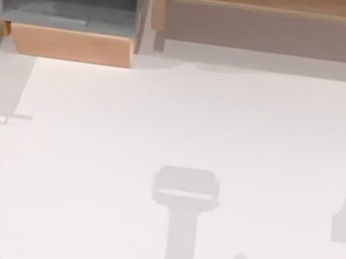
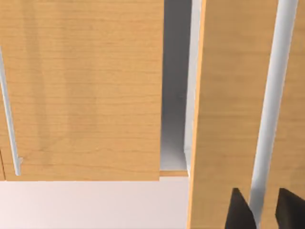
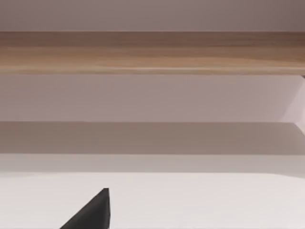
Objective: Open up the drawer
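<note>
The drawer (image 1: 72, 45) stands pulled out of the cabinet at the table's far left, its wooden front facing forward and its grey inside (image 1: 68, 1) showing. In the left wrist view the drawer front (image 2: 228, 95) stands ahead of the neighbouring panel, with a silver bar handle (image 2: 269, 105) running down it. My left gripper (image 2: 263, 210) sits on that handle, its dark fingertips (image 2: 240, 210) close on either side of the bar. Of my right gripper, one dark fingertip (image 3: 93, 214) shows, held off to one side and facing a wooden shelf, with nothing in it.
A long wooden shelf (image 1: 271, 11) runs along the back right of the table (image 1: 192, 126). Beside the open drawer is a shut wooden front (image 2: 81, 86) with its own silver handle (image 2: 9, 129). Arm shadows fall on the white tabletop near the front edge.
</note>
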Robot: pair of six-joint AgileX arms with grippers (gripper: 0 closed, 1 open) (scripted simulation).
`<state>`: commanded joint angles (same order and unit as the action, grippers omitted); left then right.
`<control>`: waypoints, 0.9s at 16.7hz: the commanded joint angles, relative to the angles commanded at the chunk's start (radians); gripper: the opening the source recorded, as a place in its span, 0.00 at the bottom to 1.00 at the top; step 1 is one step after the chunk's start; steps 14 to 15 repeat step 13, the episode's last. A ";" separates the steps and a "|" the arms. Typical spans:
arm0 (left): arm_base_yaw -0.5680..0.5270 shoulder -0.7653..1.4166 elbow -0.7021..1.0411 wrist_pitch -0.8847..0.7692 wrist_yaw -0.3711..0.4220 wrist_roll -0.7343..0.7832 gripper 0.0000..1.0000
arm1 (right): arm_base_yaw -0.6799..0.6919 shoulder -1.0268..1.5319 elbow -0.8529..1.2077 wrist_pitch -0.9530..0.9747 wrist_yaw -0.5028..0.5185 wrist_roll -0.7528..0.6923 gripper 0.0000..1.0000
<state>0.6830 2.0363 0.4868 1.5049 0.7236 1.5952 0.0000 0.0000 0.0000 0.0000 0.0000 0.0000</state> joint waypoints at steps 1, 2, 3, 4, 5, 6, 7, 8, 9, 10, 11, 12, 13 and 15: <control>0.000 0.000 0.000 0.000 0.000 0.000 0.53 | 0.000 0.000 0.000 0.000 0.000 0.000 1.00; 0.000 0.000 0.000 0.000 0.000 0.000 0.60 | 0.000 0.000 0.000 0.000 0.000 0.000 1.00; 0.000 0.000 0.000 0.000 0.000 0.000 0.68 | 0.000 0.000 0.000 0.000 0.000 0.000 1.00; 0.000 0.000 0.000 0.000 0.000 0.000 0.75 | 0.000 0.000 0.000 0.000 0.000 0.000 1.00; 0.000 0.000 0.000 0.000 0.000 0.000 0.83 | 0.000 0.000 0.000 0.000 0.000 0.000 1.00; 0.000 0.000 0.000 0.000 0.000 0.000 0.90 | 0.000 0.000 0.000 0.000 0.000 0.000 1.00; 0.000 0.000 0.000 0.000 0.000 0.000 0.98 | 0.000 0.000 0.000 0.000 0.000 0.000 1.00; 0.000 0.000 0.000 0.000 0.000 0.000 1.00 | 0.000 0.000 0.000 0.000 0.000 0.000 1.00; 0.000 0.000 0.000 0.000 0.000 0.000 1.00 | 0.000 0.000 0.000 0.000 0.000 0.000 1.00; 0.000 0.000 0.000 0.000 0.000 0.000 1.00 | 0.000 0.000 0.000 0.000 0.000 0.000 1.00; 0.000 0.000 0.000 0.000 0.000 0.000 1.00 | 0.000 0.000 0.000 0.000 0.000 0.000 1.00; 0.000 0.000 0.000 0.000 0.000 0.000 1.00 | 0.000 0.000 0.000 0.000 0.000 0.000 1.00; 0.000 0.000 0.000 0.000 0.000 0.000 1.00 | 0.000 0.000 0.000 0.000 0.000 0.000 1.00; 0.000 0.000 0.000 0.000 0.000 0.000 1.00 | 0.000 0.000 0.000 0.000 0.000 0.000 1.00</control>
